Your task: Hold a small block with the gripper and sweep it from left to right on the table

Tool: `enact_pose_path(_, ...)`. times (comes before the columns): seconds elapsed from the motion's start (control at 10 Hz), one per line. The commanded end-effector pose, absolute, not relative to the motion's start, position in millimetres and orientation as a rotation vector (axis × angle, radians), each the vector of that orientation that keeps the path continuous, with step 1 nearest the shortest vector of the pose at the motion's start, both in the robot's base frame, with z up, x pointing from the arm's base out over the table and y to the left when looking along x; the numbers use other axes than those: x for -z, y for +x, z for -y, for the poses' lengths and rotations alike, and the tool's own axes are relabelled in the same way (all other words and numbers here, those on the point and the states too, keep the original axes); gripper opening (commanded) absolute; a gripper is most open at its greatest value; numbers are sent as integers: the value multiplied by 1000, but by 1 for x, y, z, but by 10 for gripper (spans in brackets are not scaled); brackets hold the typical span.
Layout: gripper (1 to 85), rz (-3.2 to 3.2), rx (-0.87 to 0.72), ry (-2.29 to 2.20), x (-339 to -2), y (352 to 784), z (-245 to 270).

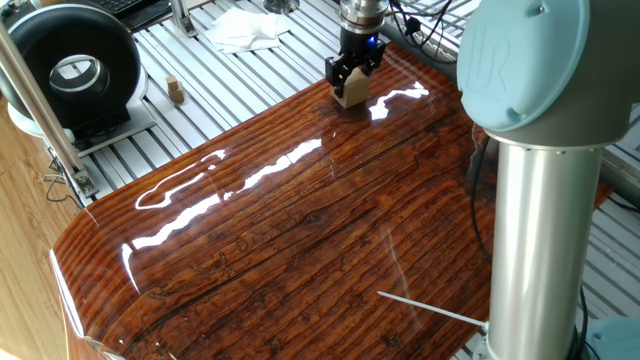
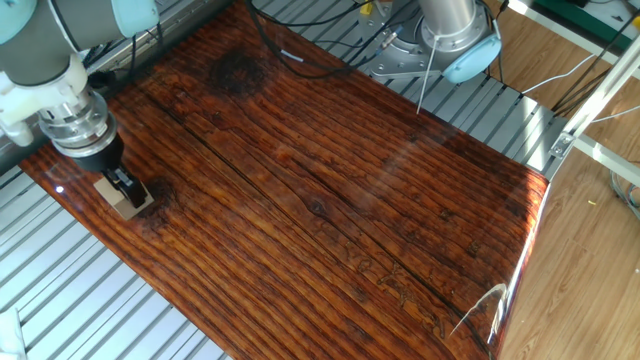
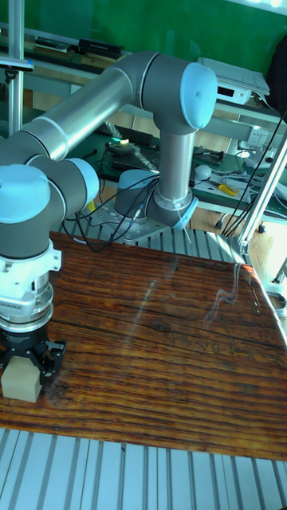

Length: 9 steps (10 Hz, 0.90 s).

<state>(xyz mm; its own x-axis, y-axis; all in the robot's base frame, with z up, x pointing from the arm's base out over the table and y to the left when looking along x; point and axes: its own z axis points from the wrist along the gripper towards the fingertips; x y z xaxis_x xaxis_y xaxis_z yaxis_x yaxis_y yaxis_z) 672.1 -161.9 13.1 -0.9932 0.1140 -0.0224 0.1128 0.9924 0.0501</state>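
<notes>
A light-tan wooden small block [image 1: 349, 93] [image 2: 119, 198] [image 3: 21, 383] rests on the dark reddish table [image 1: 300, 230] [image 2: 330, 190] [image 3: 159, 351] close to one edge. My black gripper [image 1: 350, 78] [image 2: 119, 188] [image 3: 27, 366] comes straight down onto it and is shut on the small block, a finger on either side. The silver wrist and grey-and-blue arm rise above it. The block's underside appears to touch the board.
A tiny darker wooden piece [image 1: 175, 90] lies on the silver slatted surface [image 1: 230, 70], beside a black round device [image 1: 75, 70] and a white cloth [image 1: 245, 28]. The arm's grey column [image 1: 535, 230] stands at the table's side, with cables [image 2: 300, 35] near its base.
</notes>
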Motion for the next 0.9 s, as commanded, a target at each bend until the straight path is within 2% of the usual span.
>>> enact_pose_path(0.0, 10, -3077, -59, 208, -3, 680, 155)
enact_pose_path(0.4, 10, -3104, -81, 183, -19, 673, 150)
enact_pose_path(0.8, 10, -3082, -61, 182, -5, 676, 147)
